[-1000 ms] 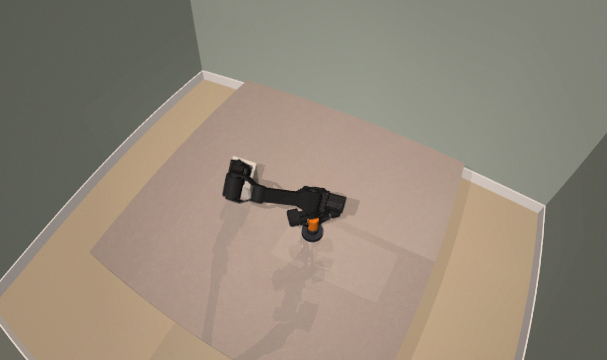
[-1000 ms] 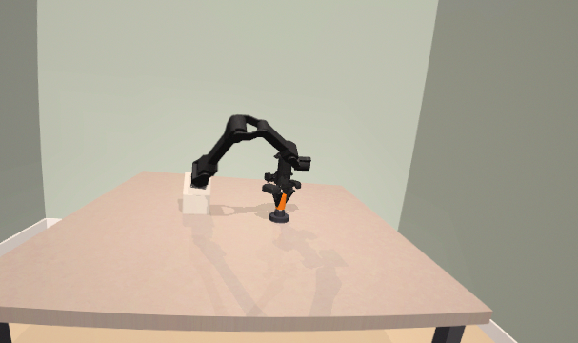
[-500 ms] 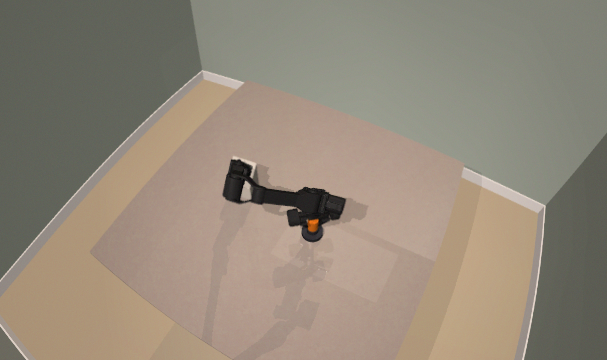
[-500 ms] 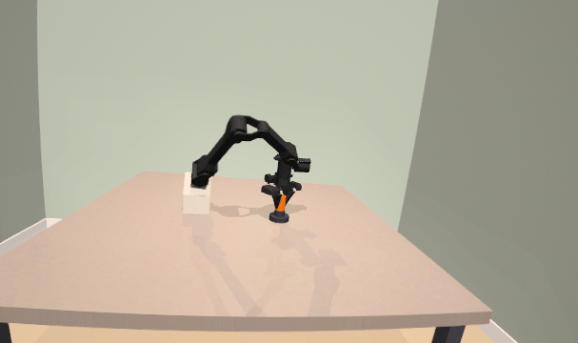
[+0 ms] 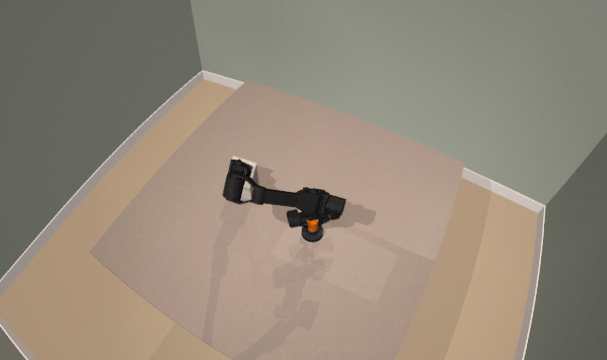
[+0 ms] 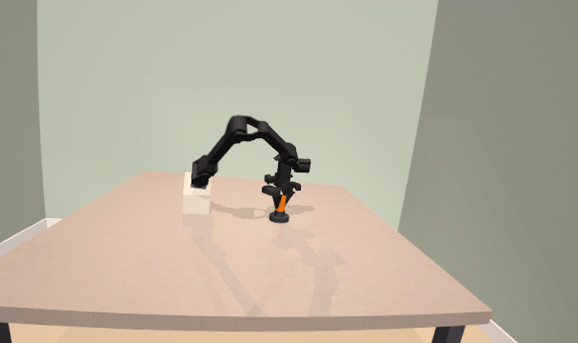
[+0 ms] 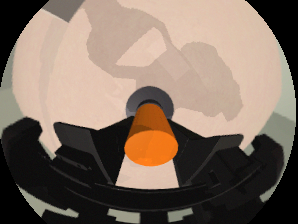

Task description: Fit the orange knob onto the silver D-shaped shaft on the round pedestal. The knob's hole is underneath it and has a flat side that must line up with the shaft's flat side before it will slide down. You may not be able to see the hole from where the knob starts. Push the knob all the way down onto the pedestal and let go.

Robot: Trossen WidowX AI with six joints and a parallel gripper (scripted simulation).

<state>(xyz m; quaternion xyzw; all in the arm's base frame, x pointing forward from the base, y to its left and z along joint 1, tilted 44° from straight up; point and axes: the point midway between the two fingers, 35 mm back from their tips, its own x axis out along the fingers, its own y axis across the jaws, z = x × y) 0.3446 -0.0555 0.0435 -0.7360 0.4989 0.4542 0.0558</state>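
My gripper (image 5: 311, 223) (image 6: 281, 202) (image 7: 149, 120) is shut on the orange knob (image 5: 312, 225) (image 6: 281, 204) (image 7: 152, 137). The knob is a short orange cylinder, held upright right over the dark round pedestal (image 5: 313, 235) (image 6: 279, 217) (image 7: 137, 100). In the wrist view the knob's top face fills the middle and the pedestal's dark rim shows just behind it. The silver shaft is hidden by the knob. I cannot tell whether the knob's bottom touches the pedestal.
The arm's white base block (image 5: 248, 164) (image 6: 196, 200) stands at the back left of the wooden table (image 5: 373, 150) (image 6: 127, 257). A paler rectangle (image 5: 363, 270) is marked on the table in front of the pedestal.
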